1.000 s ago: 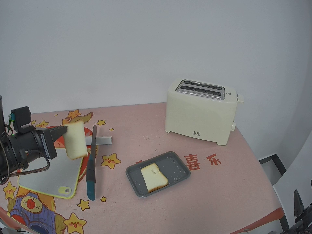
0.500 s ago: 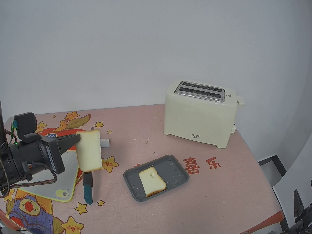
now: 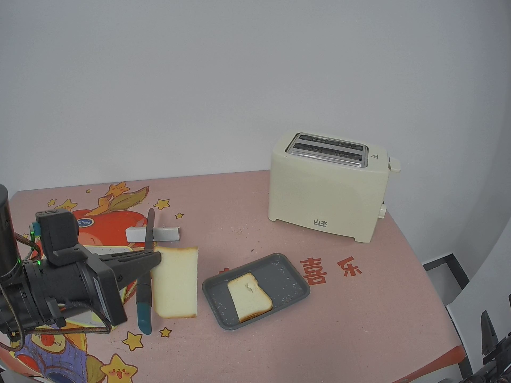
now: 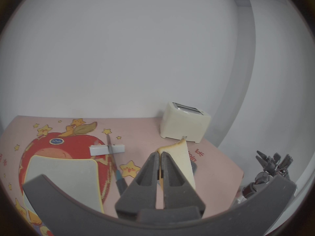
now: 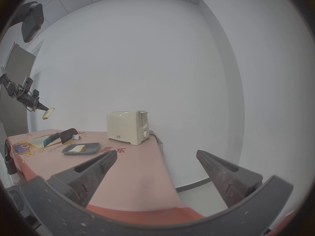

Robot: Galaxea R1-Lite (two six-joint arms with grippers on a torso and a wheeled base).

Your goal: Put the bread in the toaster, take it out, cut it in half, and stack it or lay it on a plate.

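**Laying the Second Bread Half on the Tray**

The cut bread half (image 3: 174, 282) hangs upright in the air just beside the grey tray (image 3: 290, 273). The left gripper (image 3: 155, 259) pinches it at its upper edge. The other half (image 3: 249, 297) lies flat in the tray. Carry the held half over the tray and tilt it flat. Lower it onto the lying half or the bare floor beside it, then release. Keep the arm clear of the knife (image 3: 143, 299) under it. The right gripper (image 5: 156, 154) stands spread, well off the table's side.
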